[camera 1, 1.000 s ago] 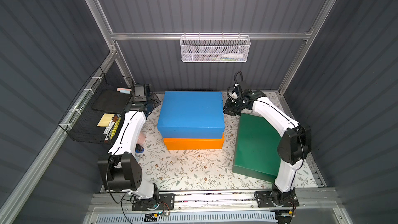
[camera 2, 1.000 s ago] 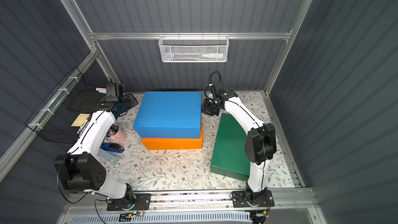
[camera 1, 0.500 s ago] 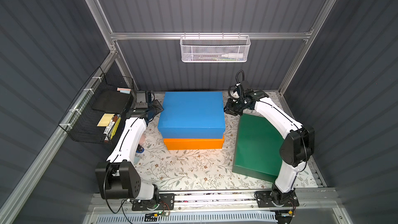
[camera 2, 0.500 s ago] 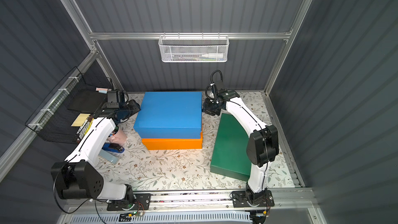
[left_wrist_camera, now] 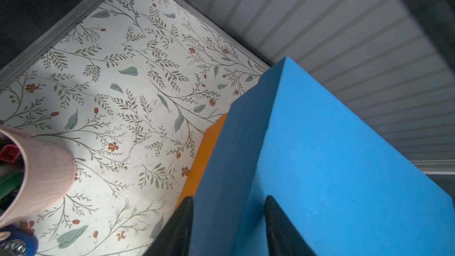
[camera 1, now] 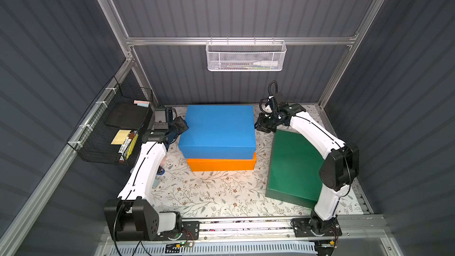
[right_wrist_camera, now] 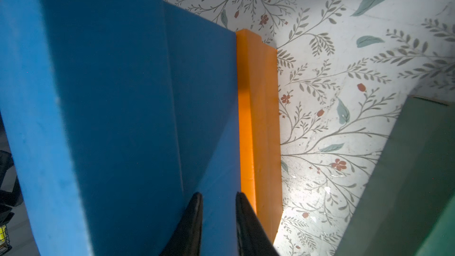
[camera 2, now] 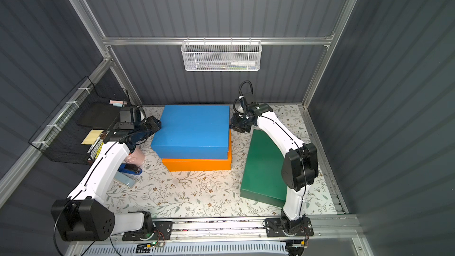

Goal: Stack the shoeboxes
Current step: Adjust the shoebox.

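Two of the three boxes are stacked: the blue box (camera 1: 218, 129) sits on the orange box (camera 1: 221, 165) near the back of the table (camera 1: 216, 193), while the green box (camera 1: 293, 166) lies alone on the robot's right, skewed and well apart from the pile. I judge that the step in hand is the settling of the blue box, because it is not square on the orange one - a strip of orange shows at the near side and at the right end. The left gripper (left_wrist_camera: 229, 197) is at the blue box's left end with its jaws about half open astride the upper edge. I cannot tell whether they pinch it or only rest there. The right gripper (right_wrist_camera: 218, 194) is at the opposite end, its jaws parted by only a narrow gap and holding nothing, the tips close against the blue wall. The next move probably calls for a small push to square the boxes. Then both arms must come away and take the green box by its two ends, as it looks too wide for one gripper. The right arm covers part of the green box, the blue box hides most of the orange one, and a pink cup (camera 2: 135, 158) stands half under the left arm - its contents are unclear.
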Controlling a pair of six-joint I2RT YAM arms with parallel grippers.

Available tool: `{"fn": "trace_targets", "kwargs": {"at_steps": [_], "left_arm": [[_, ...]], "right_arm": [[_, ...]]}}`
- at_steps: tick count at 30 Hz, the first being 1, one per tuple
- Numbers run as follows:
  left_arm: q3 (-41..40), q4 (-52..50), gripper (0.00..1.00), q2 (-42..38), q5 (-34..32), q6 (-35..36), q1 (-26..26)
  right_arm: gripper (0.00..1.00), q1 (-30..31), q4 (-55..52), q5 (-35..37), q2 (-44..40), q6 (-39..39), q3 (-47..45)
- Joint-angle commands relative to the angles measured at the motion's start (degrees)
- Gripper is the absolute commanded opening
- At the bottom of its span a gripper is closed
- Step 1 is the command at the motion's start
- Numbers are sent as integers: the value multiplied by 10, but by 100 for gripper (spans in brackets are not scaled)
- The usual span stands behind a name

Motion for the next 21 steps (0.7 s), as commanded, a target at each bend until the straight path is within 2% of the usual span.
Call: {"fn": "trace_targets", "kwargs": {"at_steps": [1,14,21], "left_arm": [[-14,-11,50,-28,14,-17,-5],[-35,-9,49,-73,45,-50,-30],[-40,-17,49,-93,41,-62,-45]], "right_arm": [[27,3,-5,-4,-1,2,1],[28,2,-3,-1,1,-7,1],[28,1,-3,-2,1,-8,0]]}}
